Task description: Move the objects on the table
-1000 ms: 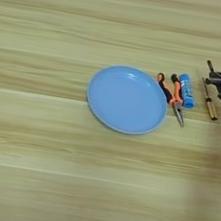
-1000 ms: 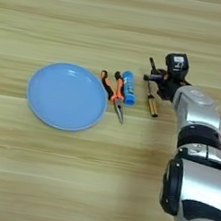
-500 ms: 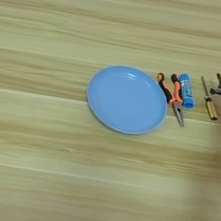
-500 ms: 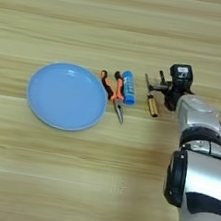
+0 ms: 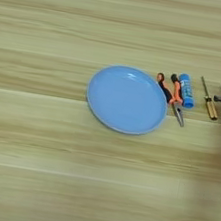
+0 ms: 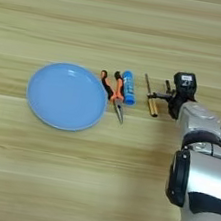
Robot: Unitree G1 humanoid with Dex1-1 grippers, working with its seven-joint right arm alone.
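We are looking down on the tabletop (image 6: pixel 47 173), where our things lie in a loose row: the light-blue plate (image 6: pixel 67 95) sits left of centre, bare of anything, and just to its right the orange-handled pliers (image 6: pixel 113 92) lie with their jaws pointing toward us. The blue cylinder lies just beside the pliers on their right, close enough that we cannot tell whether they touch. A little further right, apart from the cylinder, the amber-handled screwdriver (image 6: pixel 150 102) lies with its thin shaft pointing away from us. Our right arm (image 6: pixel 198 146) reaches up from the bottom right corner, and the end effector (image 6: pixel 166 94) sits low over the wood just to the right of the screwdriver. A short dark stick (image 6: pixel 167 85) shows at its tip; we cannot tell whether that is a separate stick or part of the fingers, and the fingers are closed, but we cannot tell whether they hold anything. As far as we can judge, the task is at an early stage: the plate carries nothing, the pliers, the cylinder and the screwdriver all rest flat on the wood, and none is lifted. We would guess the screwdriver or the dark stick is the nearest candidate for the arm, with the rest of the row left to handle after it.
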